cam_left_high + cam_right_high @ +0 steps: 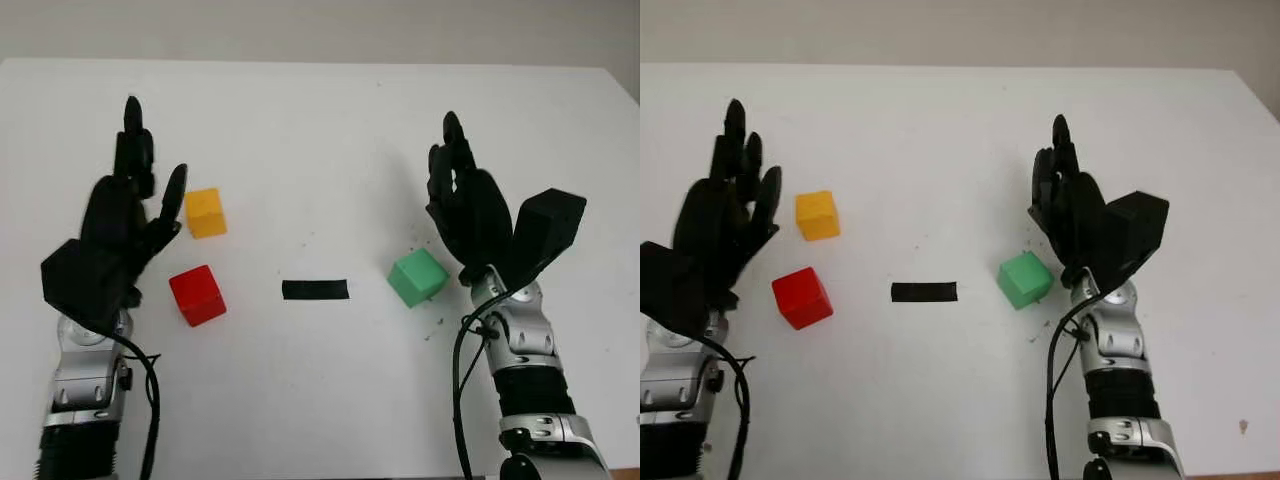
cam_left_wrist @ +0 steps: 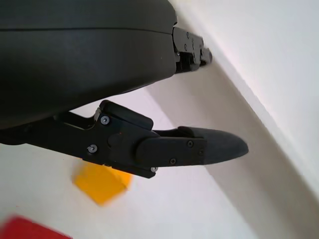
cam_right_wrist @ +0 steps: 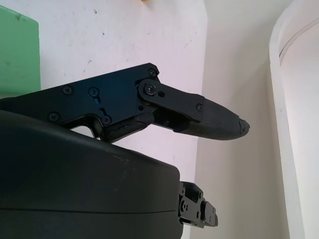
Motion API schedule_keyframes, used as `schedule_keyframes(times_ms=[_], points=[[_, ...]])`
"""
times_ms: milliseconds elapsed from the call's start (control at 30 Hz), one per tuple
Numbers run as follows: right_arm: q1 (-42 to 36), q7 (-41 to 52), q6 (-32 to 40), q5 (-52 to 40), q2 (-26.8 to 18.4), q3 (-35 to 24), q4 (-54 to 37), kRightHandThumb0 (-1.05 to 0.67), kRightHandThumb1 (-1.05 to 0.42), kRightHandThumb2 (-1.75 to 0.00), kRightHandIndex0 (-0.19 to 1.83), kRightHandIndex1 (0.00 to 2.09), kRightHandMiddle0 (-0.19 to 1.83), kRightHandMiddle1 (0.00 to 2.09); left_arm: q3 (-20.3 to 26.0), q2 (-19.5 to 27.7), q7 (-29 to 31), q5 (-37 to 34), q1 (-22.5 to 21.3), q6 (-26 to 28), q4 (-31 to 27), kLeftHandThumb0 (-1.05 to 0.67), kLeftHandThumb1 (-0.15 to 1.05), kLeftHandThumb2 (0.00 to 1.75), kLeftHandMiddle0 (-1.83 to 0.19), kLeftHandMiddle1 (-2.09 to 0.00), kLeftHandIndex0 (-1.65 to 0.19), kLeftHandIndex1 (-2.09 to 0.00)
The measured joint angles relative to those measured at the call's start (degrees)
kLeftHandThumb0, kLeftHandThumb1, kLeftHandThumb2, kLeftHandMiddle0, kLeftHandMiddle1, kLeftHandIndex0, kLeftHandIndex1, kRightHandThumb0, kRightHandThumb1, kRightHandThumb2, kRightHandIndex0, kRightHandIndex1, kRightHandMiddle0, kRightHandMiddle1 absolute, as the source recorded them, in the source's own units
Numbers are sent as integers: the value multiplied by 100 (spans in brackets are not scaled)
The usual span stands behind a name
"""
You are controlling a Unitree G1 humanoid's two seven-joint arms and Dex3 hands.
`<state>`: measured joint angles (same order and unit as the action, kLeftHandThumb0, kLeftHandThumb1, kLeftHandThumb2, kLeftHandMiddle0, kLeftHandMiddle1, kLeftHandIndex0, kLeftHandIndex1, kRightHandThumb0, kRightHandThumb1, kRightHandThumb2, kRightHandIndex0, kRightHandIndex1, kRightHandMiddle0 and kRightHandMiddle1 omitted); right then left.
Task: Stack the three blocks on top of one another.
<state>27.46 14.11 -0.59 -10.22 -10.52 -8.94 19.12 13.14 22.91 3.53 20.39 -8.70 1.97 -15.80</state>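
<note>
The left hand [image 1: 125, 225] is open near the desk's [image 1: 320, 120] left edge, holding nothing, beside the smooth yellow block [image 1: 205, 213] and red block [image 1: 197, 295]. The right hand [image 1: 470, 205] is open too, beside the green block [image 1: 417, 277]. A flat black strip [image 1: 315, 289] lies mid-desk.

A: Table [image 1: 330, 130]? 
B: White, smooth, matt, a few dark specks near the green block [image 1: 417, 277]. 
A: Blocks? 
B: Green, red block [image 1: 197, 295], yellow block [image 1: 205, 212]: smooth, matt, look like plastic or painted wood, can't tell. 
A: Hands? 
B: Left hand [image 1: 120, 225] and right hand [image 1: 470, 205] have black matt plastic shells, small screws; forearms bare metal. 
A: Strip [image 1: 315, 289]? 
B: Black, flat, matt, like tape.
</note>
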Motion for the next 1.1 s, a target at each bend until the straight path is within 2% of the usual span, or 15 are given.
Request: schedule_keyframes(times_ms=[100,200,267,333,567,733,967,1100], points=[[71,-7,-38,10,-26,-3,0,-73,-105,-71,-19,0,-19,0,26,264,539,931,514,961,-1319,-78,104,10,-21,-6,-34,-19],[235,-44,-36,42,-30,3,-1,-72,-105,-72,-19,0,-19,0,-160,327,1388,1761,887,1958,-2443,-80,100,6,-15,-3,-32,-15],[323,-68,-33,57,-29,22,-4,-71,-105,-72,-19,0,-19,0,-364,395,1965,2228,1014,2379,-2948,-82,100,5,-12,-3,-31,-13],[356,-74,-32,61,-29,56,-13,-70,-105,-72,-19,0,-19,0,-473,422,2383,2503,1105,2573,-3238,-83,97,4,-10,-3,-30,-12],[359,-123,79,121,-29,117,-98,-70,-105,-75,-19,0,-19,0,-528,487,3109,2674,1522,2561,-3599,-89,97,6,-3,-3,-28,-8],[359,-137,143,115,-28,119,-175,-69,-105,-75,-19,0,-19,0,-764,618,3585,3453,1528,2537,-3609,-95,101,6,0,-4,-21,-5],[358,-135,194,112,-28,134,-248,-68,-105,-77,-19,0,-19,0,-1071,474,3407,4155,1493,2181,-3154,-92,98,5,0,-5,-26,-7],[357,-161,253,123,-28,158,-312,-69,-105,-77,-19,0,-19,0,-1212,360,3337,4826,1406,2028,-2908,-87,99,5,-3,-6,-33,-10]])
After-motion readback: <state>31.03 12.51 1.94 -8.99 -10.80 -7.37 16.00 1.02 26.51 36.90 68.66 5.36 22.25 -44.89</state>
